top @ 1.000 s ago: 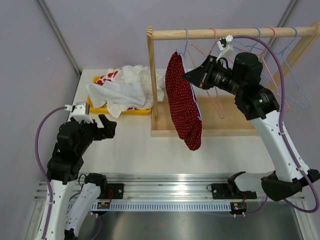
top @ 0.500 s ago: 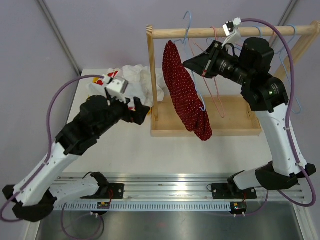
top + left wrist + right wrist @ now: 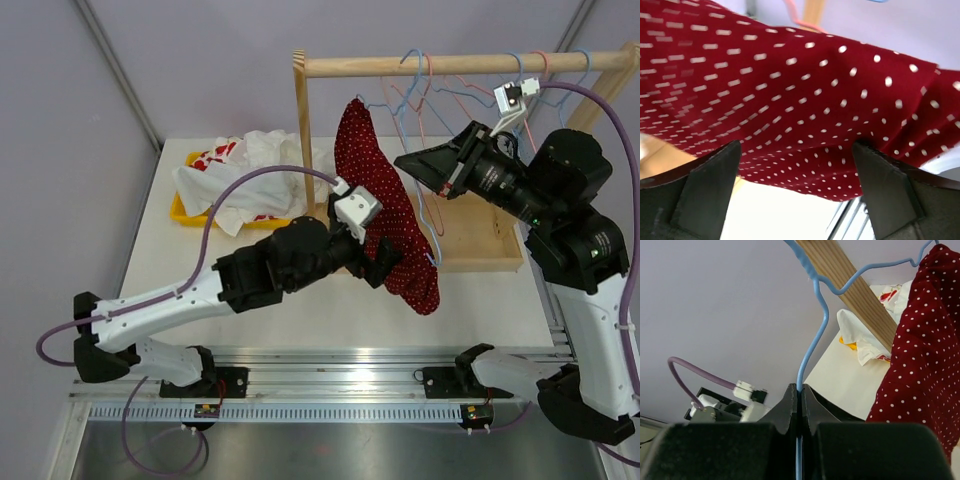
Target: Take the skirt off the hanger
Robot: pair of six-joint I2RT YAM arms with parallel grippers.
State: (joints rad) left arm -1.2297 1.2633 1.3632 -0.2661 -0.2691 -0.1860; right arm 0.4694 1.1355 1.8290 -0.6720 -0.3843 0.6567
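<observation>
Left claw (image 3: pixel 378 248) spread open at the lower skirt (image 3: pixel 385 195), which hangs below the wooden rail (image 3: pixel 450 67) on the blue hanger (image 3: pixel 826 315) that right claw (image 3: pixel 415 162) is clenched on; fabric looks light and limp, so pinch a hem fold.

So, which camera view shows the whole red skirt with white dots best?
The top external view: the red white-dotted fabric skirt is seen nearly whole, from top to hem. The left wrist view shows only a close patch beyond the left end effector; the right wrist view shows only one edge.
</observation>
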